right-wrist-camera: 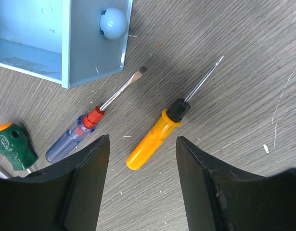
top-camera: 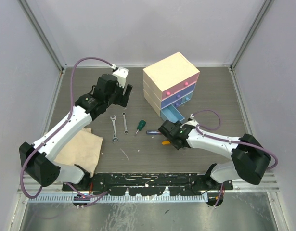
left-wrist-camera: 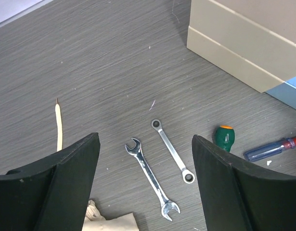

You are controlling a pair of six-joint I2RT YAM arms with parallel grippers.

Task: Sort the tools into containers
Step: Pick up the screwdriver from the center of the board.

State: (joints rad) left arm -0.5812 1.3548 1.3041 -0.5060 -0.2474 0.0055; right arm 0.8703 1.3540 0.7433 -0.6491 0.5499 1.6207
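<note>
Two silver wrenches (left-wrist-camera: 151, 178) (left-wrist-camera: 172, 150) lie side by side on the table, below and between the fingers of my open left gripper (left-wrist-camera: 145, 144), which hovers above them. A green-handled screwdriver (left-wrist-camera: 225, 137) and a blue-and-red screwdriver (right-wrist-camera: 73, 139) lie to their right. My right gripper (right-wrist-camera: 143, 142) is open low over the orange-handled screwdriver (right-wrist-camera: 152, 139), with the handle's end between the fingers and touching neither. The cream chest (top-camera: 171, 79) has its blue drawer (right-wrist-camera: 66, 43) pulled out and nothing visible inside. The pink (top-camera: 174, 90) and purple drawers are shut.
A folded beige cloth (top-camera: 80, 149) lies at the front left, beside the left arm. A thin pale wooden stick (left-wrist-camera: 58, 127) rests on the table left of the wrenches. Grey walls close in the table on three sides.
</note>
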